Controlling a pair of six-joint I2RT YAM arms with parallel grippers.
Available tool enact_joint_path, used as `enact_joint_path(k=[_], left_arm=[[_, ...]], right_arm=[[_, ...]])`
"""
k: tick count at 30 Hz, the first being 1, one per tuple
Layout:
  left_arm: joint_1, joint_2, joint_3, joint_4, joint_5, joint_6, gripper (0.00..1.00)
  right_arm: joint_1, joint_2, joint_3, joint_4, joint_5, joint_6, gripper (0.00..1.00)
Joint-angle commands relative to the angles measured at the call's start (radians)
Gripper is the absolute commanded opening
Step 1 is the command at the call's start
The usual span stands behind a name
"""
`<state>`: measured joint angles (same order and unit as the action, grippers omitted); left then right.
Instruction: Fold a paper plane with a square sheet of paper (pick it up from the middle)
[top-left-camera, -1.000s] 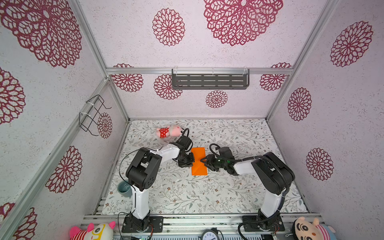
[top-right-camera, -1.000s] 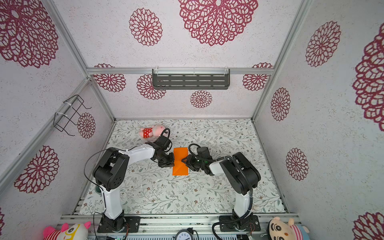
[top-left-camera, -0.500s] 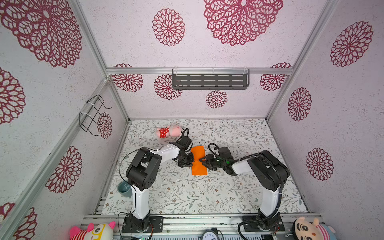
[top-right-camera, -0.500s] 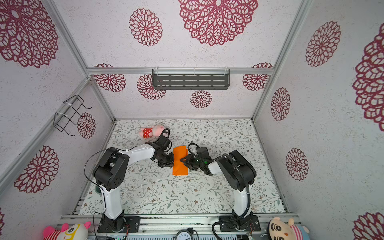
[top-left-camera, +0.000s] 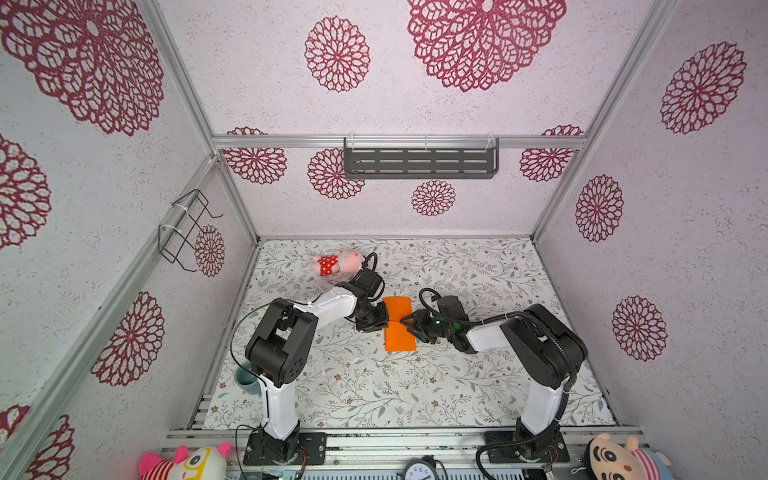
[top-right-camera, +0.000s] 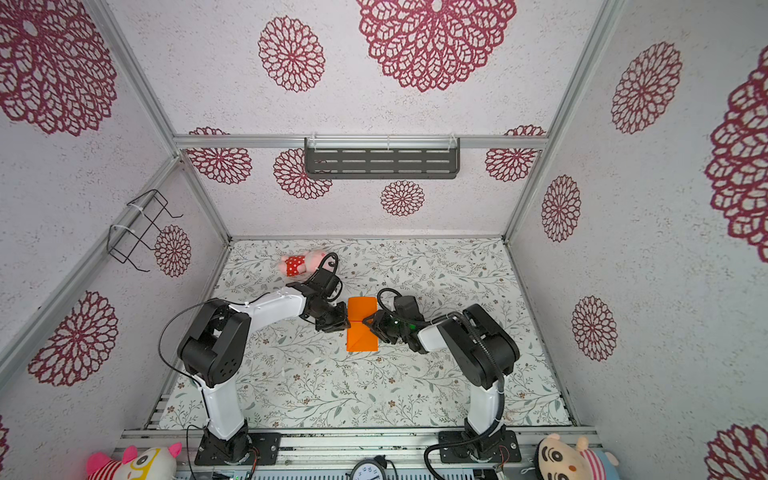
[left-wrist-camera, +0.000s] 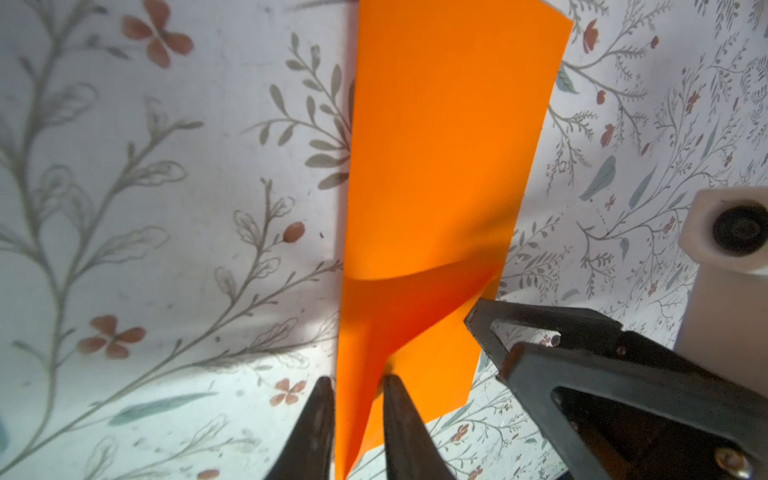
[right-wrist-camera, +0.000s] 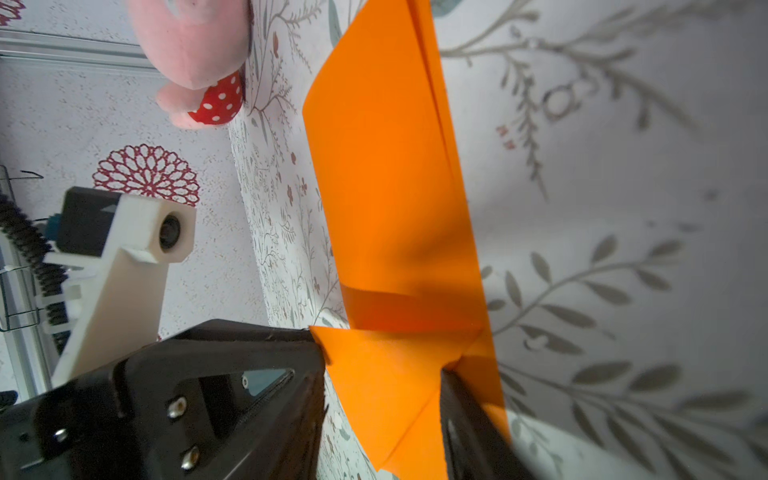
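Floral-print tabletop (top-left-camera: 415, 386), white walls with red rosettes. Left arm (top-left-camera: 328, 305) is folded low, with the elbow out, the forearm reaching in toward centre and the wrist tipped down. Right arm (top-left-camera: 486, 334) mirrors it from the other side.

Both claws meet at the orange sheet (top-left-camera: 400, 332) (top-right-camera: 362, 332). It lies mid-table between them, folded to an oblong, with a cross crease and a diagonal flap on the near half.

Left gripper (top-left-camera: 384, 322) (left-wrist-camera: 357, 386): fingertips a little apart, and the sheet's lifted edge stands between them at the crease. Right gripper (top-left-camera: 409, 326) (right-wrist-camera: 382, 353): jaws apart and wider, set astride the opposite edge, one fingertip touching the folded corner.

Pink plush toy (top-left-camera: 336, 262) lies toward the back, just behind the left wrist and apart from the sheet.

Containers:
- Small teal cup (top-left-camera: 244, 376) sits on the table by the left arm's shoulder; can't tell the contents.
- Grey slotted shelf (top-left-camera: 419, 163) hangs on the back wall.
- Wire basket (top-left-camera: 185, 226) hangs on the left wall.
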<state>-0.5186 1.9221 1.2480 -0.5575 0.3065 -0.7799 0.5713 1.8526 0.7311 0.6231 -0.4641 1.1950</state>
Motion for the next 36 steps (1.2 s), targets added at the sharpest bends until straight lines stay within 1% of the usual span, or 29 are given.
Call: enact_joint_path(k=[1, 5, 8, 10, 19, 20, 24, 27, 32, 36], left_arm=[[0.002, -0.003, -0.012, 0.01, 0.003, -0.01, 0.25], [0.002, 0.009, -0.007, 0.01, 0.012, -0.006, 0.23], [0.002, 0.016, -0.001, 0.013, 0.019, -0.003, 0.22], [0.002, 0.023, 0.004, 0.013, 0.023, -0.002, 0.21], [0.003, 0.032, -0.005, 0.012, 0.015, -0.014, 0.17], [0.002, 0.071, -0.006, 0.012, 0.013, -0.015, 0.16], [0.003, 0.082, -0.016, 0.013, 0.008, -0.022, 0.14], [0.003, 0.093, -0.02, 0.01, 0.003, -0.027, 0.11], [0.005, 0.095, -0.027, 0.013, 0.0, -0.03, 0.09], [0.005, 0.093, -0.028, 0.012, -0.001, -0.033, 0.08]], right_arm=[[0.003, -0.058, -0.016, -0.015, 0.038, -0.011, 0.51], [0.003, -0.085, -0.027, -0.033, 0.079, -0.012, 0.54], [0.002, -0.079, -0.019, -0.057, 0.083, -0.01, 0.54], [0.002, -0.075, -0.027, -0.037, 0.083, 0.003, 0.54], [0.006, -0.008, -0.005, 0.04, 0.029, 0.075, 0.54], [0.007, -0.001, -0.004, 0.051, 0.023, 0.085, 0.54], [0.01, 0.022, 0.003, 0.095, 0.004, 0.117, 0.53], [0.012, 0.042, 0.009, 0.126, -0.014, 0.139, 0.53], [0.019, 0.064, 0.023, 0.12, -0.02, 0.14, 0.52], [0.018, 0.076, 0.024, 0.149, -0.035, 0.152, 0.52]])
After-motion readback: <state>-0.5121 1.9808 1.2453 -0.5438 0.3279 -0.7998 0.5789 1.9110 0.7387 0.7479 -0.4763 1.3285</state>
